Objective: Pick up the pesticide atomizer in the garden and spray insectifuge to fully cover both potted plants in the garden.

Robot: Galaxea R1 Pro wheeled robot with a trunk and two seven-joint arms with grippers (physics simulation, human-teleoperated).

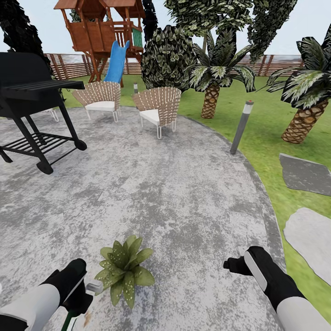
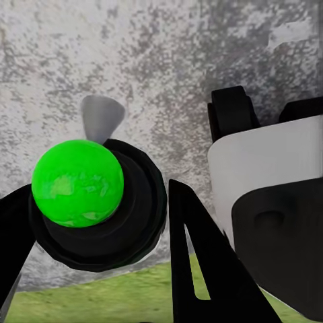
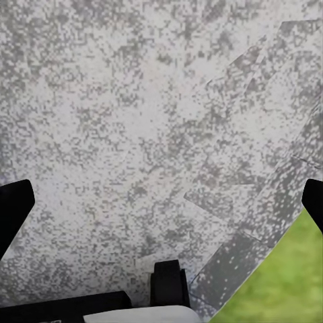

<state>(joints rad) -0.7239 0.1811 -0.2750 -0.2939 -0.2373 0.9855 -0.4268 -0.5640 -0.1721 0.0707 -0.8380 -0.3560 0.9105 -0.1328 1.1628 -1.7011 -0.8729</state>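
Left gripper fingers closed around spray bottle at lower left, potted plant just beside it on patio, right gripper fingers spread apart, holding nothing, lower right

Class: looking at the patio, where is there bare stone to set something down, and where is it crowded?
Bare stone stretches from the potted plant to the wicker chairs, and between the plant and the right hand. It is crowded at the grill and around the left hand.

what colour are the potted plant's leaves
Green with pale speckles, on the potted plant; clearest in the head view.
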